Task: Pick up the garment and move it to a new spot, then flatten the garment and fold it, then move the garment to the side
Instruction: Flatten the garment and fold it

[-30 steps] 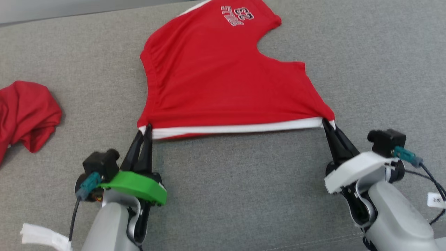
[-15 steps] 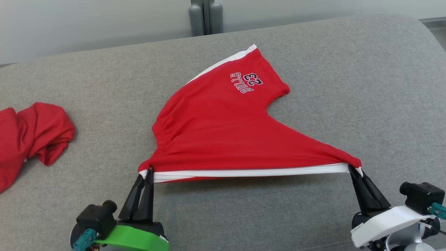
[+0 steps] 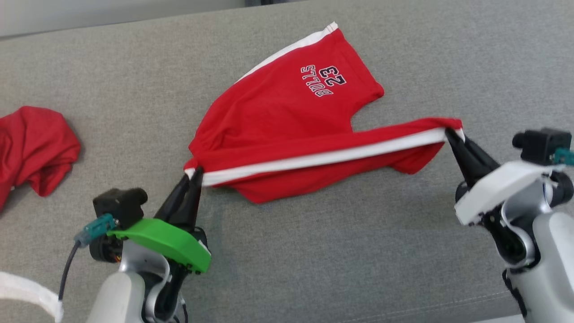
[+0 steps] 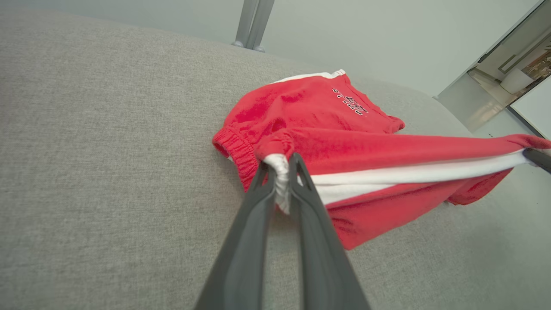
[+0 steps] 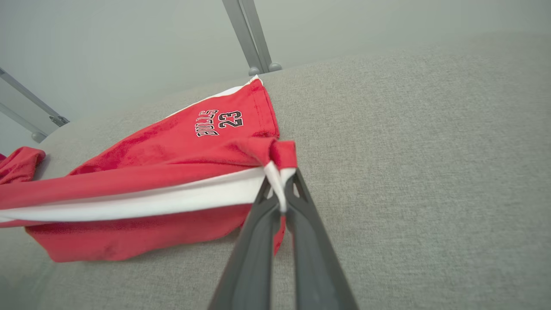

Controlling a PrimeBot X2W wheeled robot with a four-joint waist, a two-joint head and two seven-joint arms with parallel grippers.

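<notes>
Clamps the waistband corner of the red Bulls shorts (image 3: 287,112) in the left gripper (image 3: 196,172), fingers narrowed on cloth; pinches the leg-hem corner tight in the right gripper (image 3: 450,134); holds the white stripe (image 3: 323,157) taut between both; rests the printed leg flat on the grey upholstered surface (image 3: 314,251), well apart from a crumpled red garment (image 3: 31,148) leftward.

Left of your left gripper (image 3: 193,173), the crumpled red cloth (image 3: 38,143) runs off the picture's edge. Between that gripper and your right gripper (image 3: 449,134), the shorts (image 3: 287,112) hide their own tucked-under layer.
</notes>
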